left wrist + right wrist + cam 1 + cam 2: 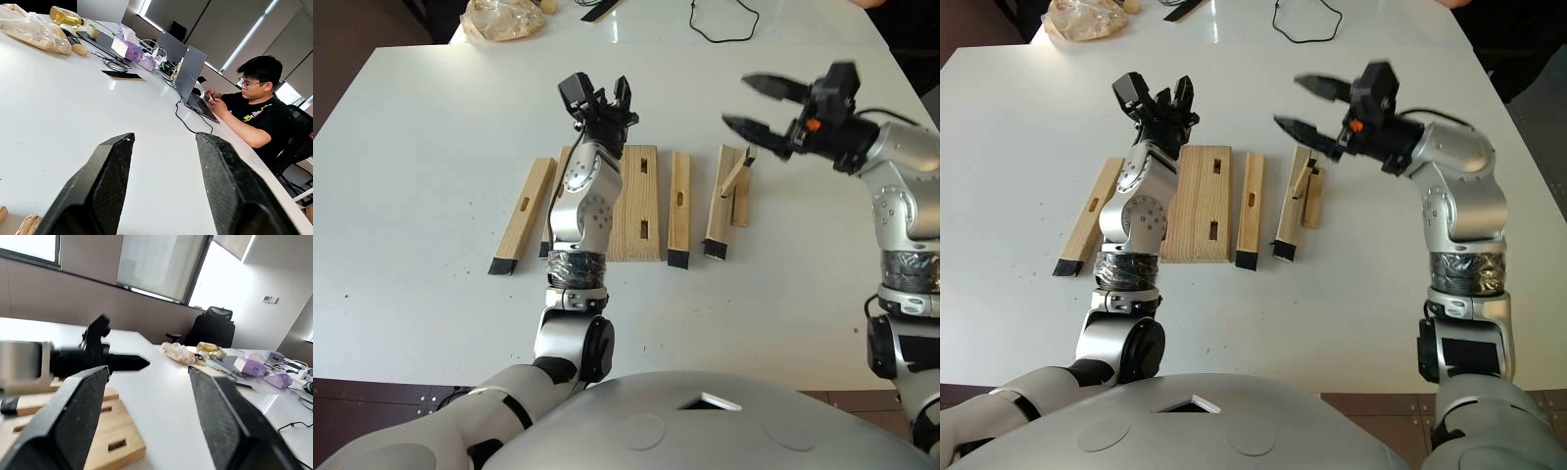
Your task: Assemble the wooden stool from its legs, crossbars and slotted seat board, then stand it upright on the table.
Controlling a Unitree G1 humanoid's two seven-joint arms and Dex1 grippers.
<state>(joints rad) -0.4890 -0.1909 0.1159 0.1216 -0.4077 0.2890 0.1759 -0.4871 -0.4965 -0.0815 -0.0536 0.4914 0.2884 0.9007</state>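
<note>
The slotted seat board (641, 201) lies flat at the table's middle. A leg (525, 213) lies to its left, and another is partly hidden behind my left arm. Right of the board lie a leg (678, 206) and a further leg (717, 206), with a short crossbar (735, 176) leaning on it and a second short piece (741, 208) beside it. My left gripper (600, 98) is raised above the board's far edge, open and empty. My right gripper (754, 106) hovers open above the crossbar, holding nothing. The right wrist view shows the board (105, 431) and the left gripper (107, 360).
A plastic bag (504, 18) and a black cable (724, 22) lie at the table's far side. A laptop (190, 68) and small items sit farther back. Bare white tabletop (411, 147) surrounds the parts on the left, right and front.
</note>
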